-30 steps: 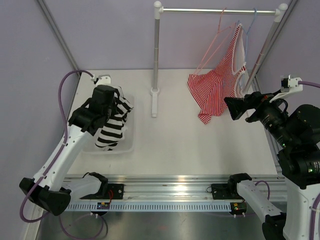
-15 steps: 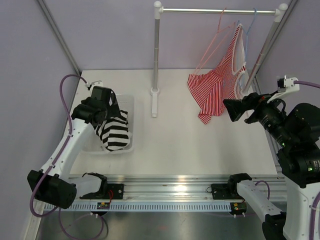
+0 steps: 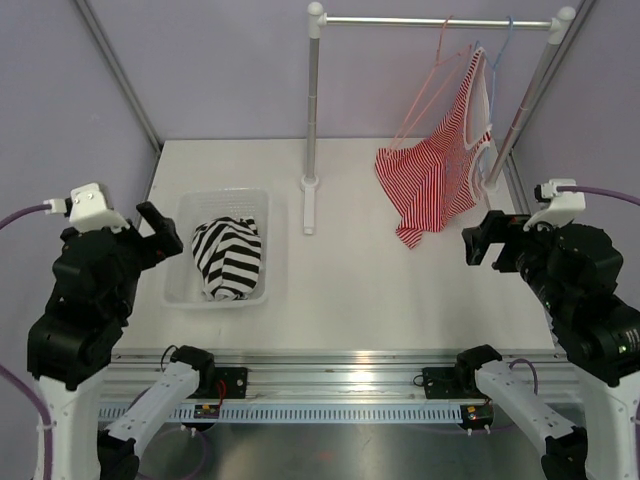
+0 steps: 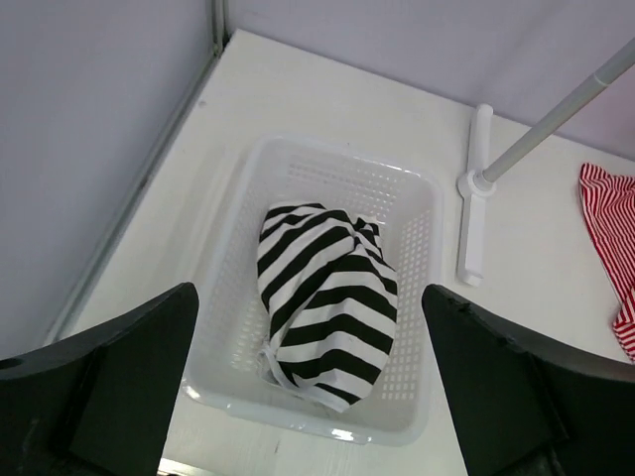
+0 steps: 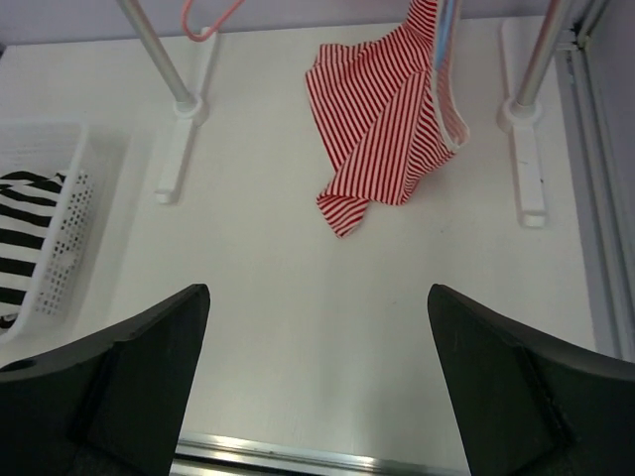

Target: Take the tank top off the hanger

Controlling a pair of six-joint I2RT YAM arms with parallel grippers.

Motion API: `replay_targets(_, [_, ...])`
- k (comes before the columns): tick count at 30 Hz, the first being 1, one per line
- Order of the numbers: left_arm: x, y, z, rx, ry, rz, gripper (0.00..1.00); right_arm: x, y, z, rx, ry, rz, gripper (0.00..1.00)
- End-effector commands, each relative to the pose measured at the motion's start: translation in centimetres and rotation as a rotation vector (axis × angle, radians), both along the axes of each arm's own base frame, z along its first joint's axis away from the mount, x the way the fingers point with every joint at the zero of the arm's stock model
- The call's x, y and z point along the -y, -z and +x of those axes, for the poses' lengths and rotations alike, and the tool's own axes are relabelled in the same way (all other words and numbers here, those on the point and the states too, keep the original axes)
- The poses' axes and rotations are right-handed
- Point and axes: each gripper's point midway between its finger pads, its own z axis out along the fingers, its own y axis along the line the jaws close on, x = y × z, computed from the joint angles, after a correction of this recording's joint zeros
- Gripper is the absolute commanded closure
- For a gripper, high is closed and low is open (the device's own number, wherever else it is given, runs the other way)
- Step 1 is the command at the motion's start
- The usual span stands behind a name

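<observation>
The black-and-white striped tank top [image 3: 228, 258] lies crumpled in a white basket [image 3: 183, 284] at the left of the table, free of any hanger. In the left wrist view the tank top [image 4: 327, 293] fills the basket's middle. The pink hanger [image 3: 432, 70] hangs bare on the rack's rail at the back right; its lower corner [image 5: 203, 20] shows in the right wrist view. My left gripper [image 3: 160, 235] is open, raised and drawn back left of the basket, holding nothing [image 4: 308, 317]. My right gripper [image 3: 484, 245] is open over the right side of the table, nothing between its fingers [image 5: 317, 297].
A red-and-white striped top [image 3: 432, 180] hangs from a pale blue hanger [image 3: 508, 35] on the rail, its hem touching the table. The rack's left post [image 3: 312, 110] and foot [image 3: 308, 205] stand mid-table; the right post [image 3: 525, 110] stands by the right edge.
My left gripper opened and let the tank top drop into the basket, then pulled up and back to the near left. The right arm drew back slightly.
</observation>
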Motion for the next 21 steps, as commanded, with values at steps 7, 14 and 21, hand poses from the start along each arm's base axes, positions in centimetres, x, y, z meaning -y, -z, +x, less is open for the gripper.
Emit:
replay_targets(7, [-2.7, 0.9, -6.9, -0.009, 0.002, 0.073, 0.01, 5.0, 0.9, -4.9, 0.031, 0.191, -0.027, 0.0])
replay_targets(14, [-3.1, 1.7, -8.5, 0.027, 0.005, 0.057, 0.01, 5.5, 1.1, -6.1, 0.039, 0.195, -0.028, 0.01])
replay_targets(21, [-3.0, 2.1, -8.5, 0.044, 0.012, 0.062, 0.01, 5.4, 1.5, -5.4, 0.019, 0.203, -0.03, 0.0])
